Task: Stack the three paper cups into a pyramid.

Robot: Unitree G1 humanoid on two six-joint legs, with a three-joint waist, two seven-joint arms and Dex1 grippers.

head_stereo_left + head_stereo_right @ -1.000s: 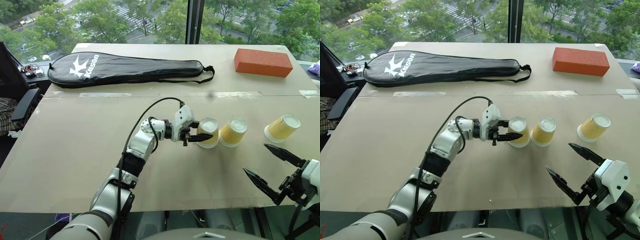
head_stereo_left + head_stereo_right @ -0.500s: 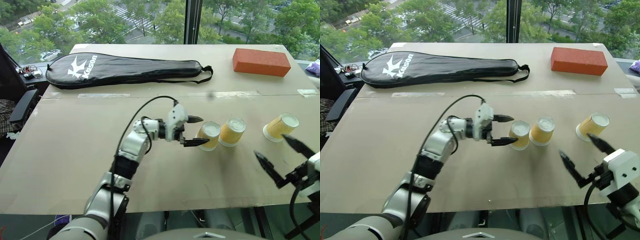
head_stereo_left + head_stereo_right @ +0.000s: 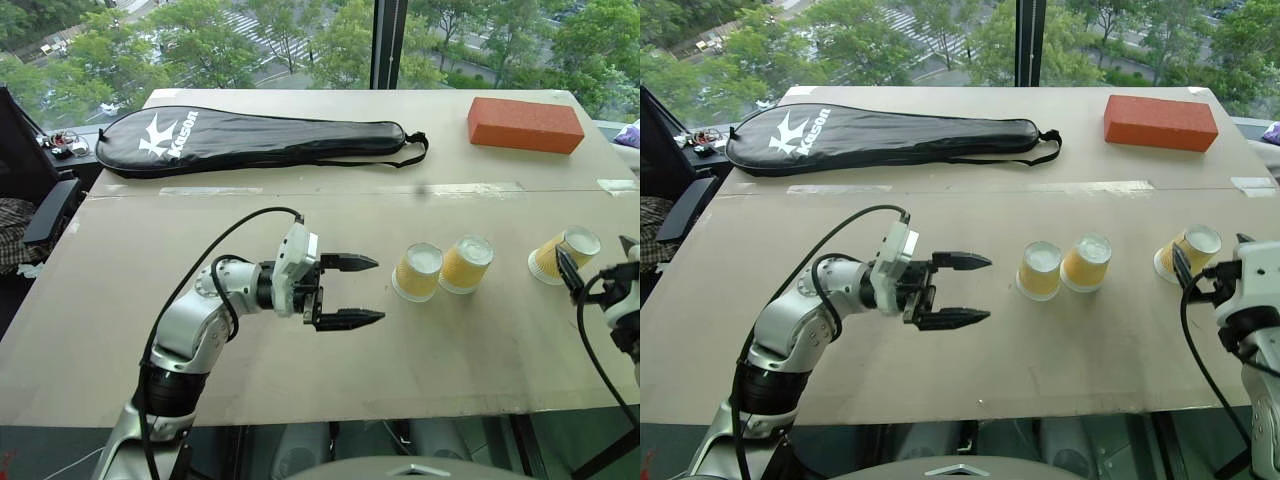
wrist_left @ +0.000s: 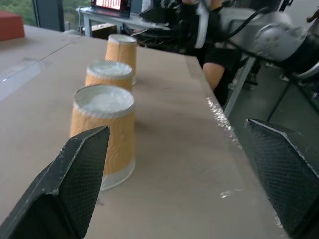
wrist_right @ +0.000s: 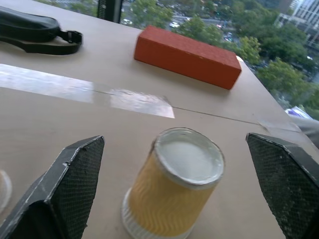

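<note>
Three yellow-tan paper cups stand upside down in a row on the brown table: the left cup (image 3: 418, 272), the middle cup (image 3: 466, 264) right beside it, and the right cup (image 3: 564, 254) apart near the table's right edge. My left gripper (image 3: 372, 290) hangs open and empty a short way left of the left cup (image 4: 104, 134), pointing along the row. My right gripper (image 3: 598, 262) is open, with the right cup (image 5: 174, 184) just ahead of it and centred between its fingers, not gripped.
A black racket bag (image 3: 250, 135) lies across the far left of the table. An orange brick-like block (image 3: 525, 123) sits at the far right. A taped seam (image 3: 450, 188) crosses the table behind the cups. The front edge (image 3: 400, 400) is near my arms.
My left gripper opened, let go of the left cup and pulled back to the left. My right gripper swung forward and to the right, up to the right cup.
</note>
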